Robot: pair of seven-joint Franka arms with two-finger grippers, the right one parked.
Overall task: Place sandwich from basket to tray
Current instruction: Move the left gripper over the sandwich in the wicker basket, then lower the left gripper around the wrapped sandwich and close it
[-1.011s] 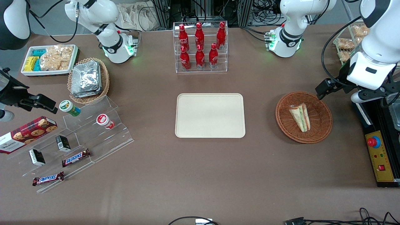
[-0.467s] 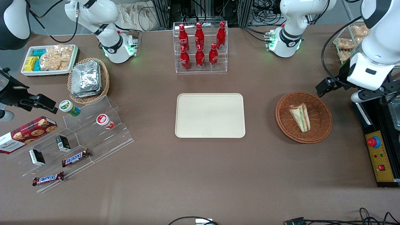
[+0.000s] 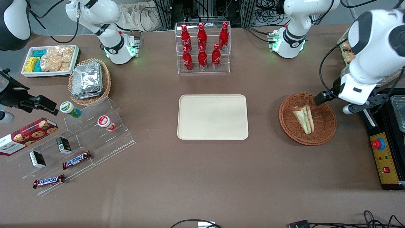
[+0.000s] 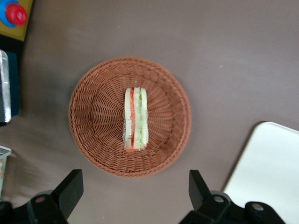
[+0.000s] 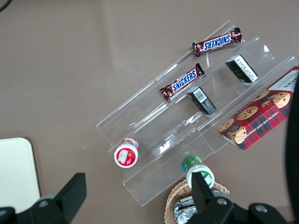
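The sandwich (image 3: 304, 118) (image 4: 135, 120), a pale wedge with green and red-pink filling, lies in the round reddish-brown wicker basket (image 3: 323, 124) (image 4: 96, 116) toward the working arm's end of the table. My gripper (image 4: 134, 190) hangs high above the table over the basket, open wide, with nothing between its fingers (image 4: 71, 185). In the front view the left arm's wrist (image 3: 356, 91) sits over the basket's edge. The cream tray (image 3: 212, 117) (image 4: 273, 175) lies bare at the table's middle, beside the basket.
A control box with a red button (image 3: 378, 144) (image 4: 17, 14) lies beside the basket at the working arm's end. A clear rack of red bottles (image 3: 202, 47) stands farther from the camera than the tray. Snack shelves (image 3: 76, 142), a foil-packet basket (image 3: 89, 80) and a white dish (image 3: 49, 60) are toward the parked arm's end.
The left arm has swung toward the basket, so its wrist now overlaps the basket's edge. The sandwich and the tray have not moved.
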